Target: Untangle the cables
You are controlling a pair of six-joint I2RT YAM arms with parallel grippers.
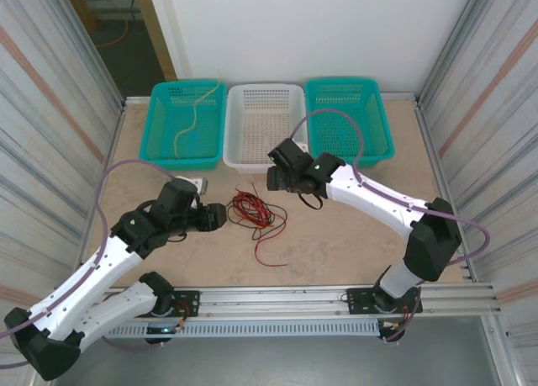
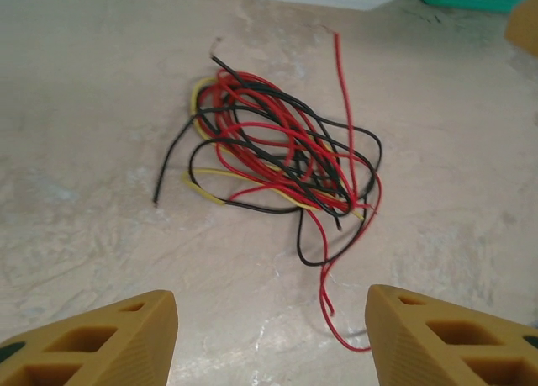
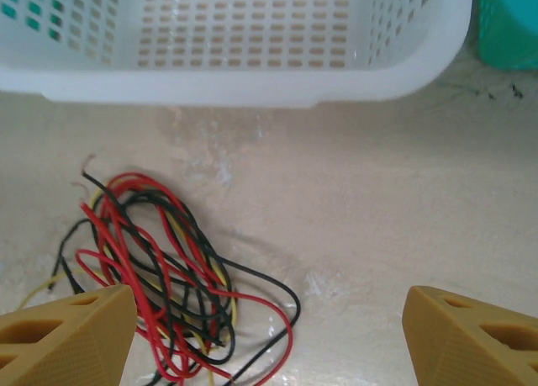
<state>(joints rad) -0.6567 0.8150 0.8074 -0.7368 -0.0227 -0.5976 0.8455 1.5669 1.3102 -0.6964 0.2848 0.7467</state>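
Note:
A tangle of thin red, black and pale yellow cables [image 1: 252,211] lies on the table between the two arms. In the left wrist view the cables [image 2: 277,150] are spread ahead of my open left gripper [image 2: 271,319], and one red end curls down between its fingers without touching them. My left gripper [image 1: 220,215] sits just left of the pile. In the right wrist view the cables [image 3: 160,268] lie at the lower left, beside the left finger of my open right gripper [image 3: 269,319]. My right gripper [image 1: 276,174] hovers to the pile's upper right. One more pale yellow cable [image 1: 195,117] lies in the left teal basket.
Three perforated baskets stand along the back: a teal one [image 1: 160,125] at left, a white one [image 1: 265,96] in the middle, a teal one [image 1: 378,108] at right. The white basket's wall [image 3: 252,83] is close ahead of the right gripper. Lilac hoses loop over both arms.

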